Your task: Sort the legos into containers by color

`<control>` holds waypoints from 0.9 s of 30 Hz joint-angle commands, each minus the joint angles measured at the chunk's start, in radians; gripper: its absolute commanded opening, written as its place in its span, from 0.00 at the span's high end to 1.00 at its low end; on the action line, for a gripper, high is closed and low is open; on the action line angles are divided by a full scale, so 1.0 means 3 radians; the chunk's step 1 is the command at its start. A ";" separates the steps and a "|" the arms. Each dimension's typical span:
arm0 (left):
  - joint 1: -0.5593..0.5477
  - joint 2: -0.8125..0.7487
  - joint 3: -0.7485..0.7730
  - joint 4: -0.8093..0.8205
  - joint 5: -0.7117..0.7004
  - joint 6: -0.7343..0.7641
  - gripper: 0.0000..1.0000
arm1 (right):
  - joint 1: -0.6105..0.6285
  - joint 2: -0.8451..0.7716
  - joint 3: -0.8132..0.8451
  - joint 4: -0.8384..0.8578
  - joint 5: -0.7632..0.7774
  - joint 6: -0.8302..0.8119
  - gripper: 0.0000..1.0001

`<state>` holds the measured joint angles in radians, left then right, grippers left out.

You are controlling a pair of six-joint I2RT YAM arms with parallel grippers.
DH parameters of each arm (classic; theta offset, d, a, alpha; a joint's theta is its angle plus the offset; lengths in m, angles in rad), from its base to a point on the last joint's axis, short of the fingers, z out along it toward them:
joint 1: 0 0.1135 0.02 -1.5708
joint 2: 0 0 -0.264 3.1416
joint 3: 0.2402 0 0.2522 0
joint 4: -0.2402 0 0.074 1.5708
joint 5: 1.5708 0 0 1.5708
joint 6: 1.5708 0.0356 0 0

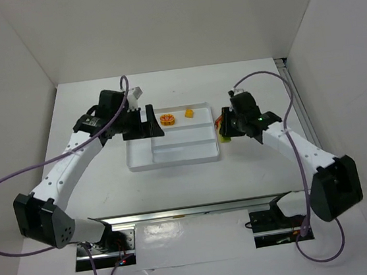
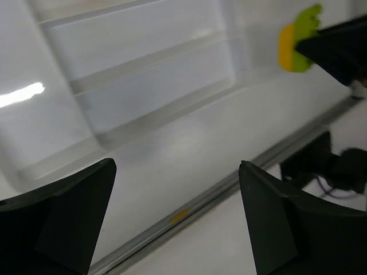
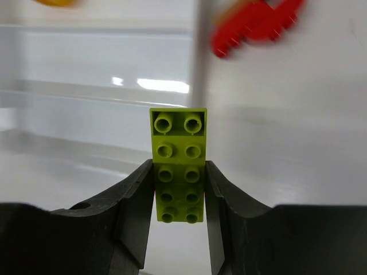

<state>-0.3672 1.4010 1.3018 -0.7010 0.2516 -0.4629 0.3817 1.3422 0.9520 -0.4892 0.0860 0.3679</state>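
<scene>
Round orange piece (image 1: 167, 119) and yellowish brick (image 1: 189, 113) are in the tray (image 1: 173, 164); my right gripper (image 3: 179, 172) pinches a lime brick (image 3: 178, 143), left gripper (image 2: 176, 166) gapes empty.

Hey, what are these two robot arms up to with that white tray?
They are sorting small bricks by colour into a white tray. The right gripper is shut on a lime green brick at the tray's right end. The left gripper is open and empty at its left end. A round orange-red piece and a yellow brick lie in the far compartment; a red piece lies outside the tray.
</scene>
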 commanded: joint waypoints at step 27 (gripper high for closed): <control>-0.0131 0.0157 0.0180 0.1983 0.2853 0.0040 0.00 | -0.0183 -0.0644 0.0283 0.2285 -0.3605 0.1095 0.80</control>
<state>-0.3847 1.4399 1.3369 -0.1787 1.0653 -0.4717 0.3183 1.1488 1.0023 0.0990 -0.9501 0.6556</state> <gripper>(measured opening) 0.997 0.435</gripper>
